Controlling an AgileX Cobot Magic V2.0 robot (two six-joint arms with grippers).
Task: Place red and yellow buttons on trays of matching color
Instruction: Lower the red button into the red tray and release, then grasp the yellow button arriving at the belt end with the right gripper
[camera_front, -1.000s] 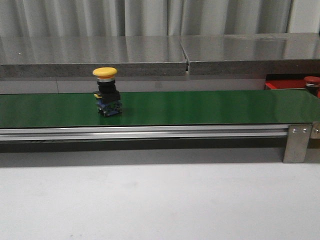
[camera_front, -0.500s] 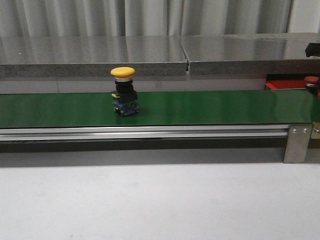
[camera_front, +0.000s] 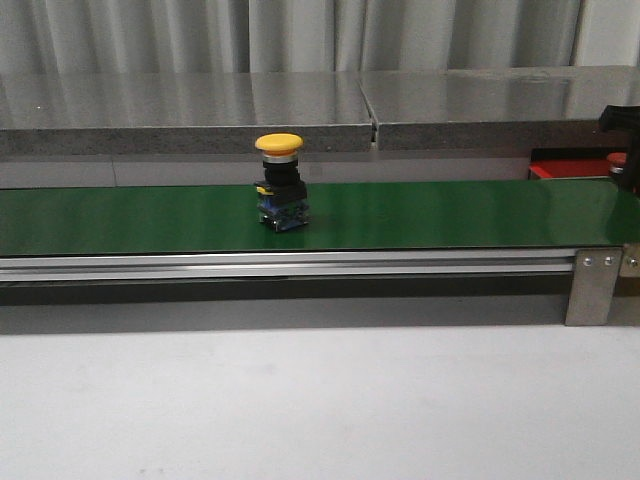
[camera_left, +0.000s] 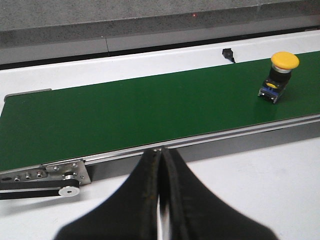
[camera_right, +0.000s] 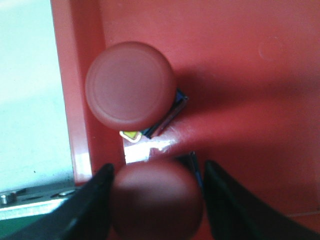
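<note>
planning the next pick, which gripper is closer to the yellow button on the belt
Hard to call. The left gripper, shut, sits off the belt's near edge with the yellow button far along the green belt. The right gripper is over the red tray, astride a red button.

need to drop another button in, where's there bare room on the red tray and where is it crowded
Bare floor lies across the red tray, away from the buttons. It is crowded by the tray's rim, where one red button stands and the right claw straddles a second red button.

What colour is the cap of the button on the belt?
Yellow. The button stands on the green belt; the front view shows it best.
</note>
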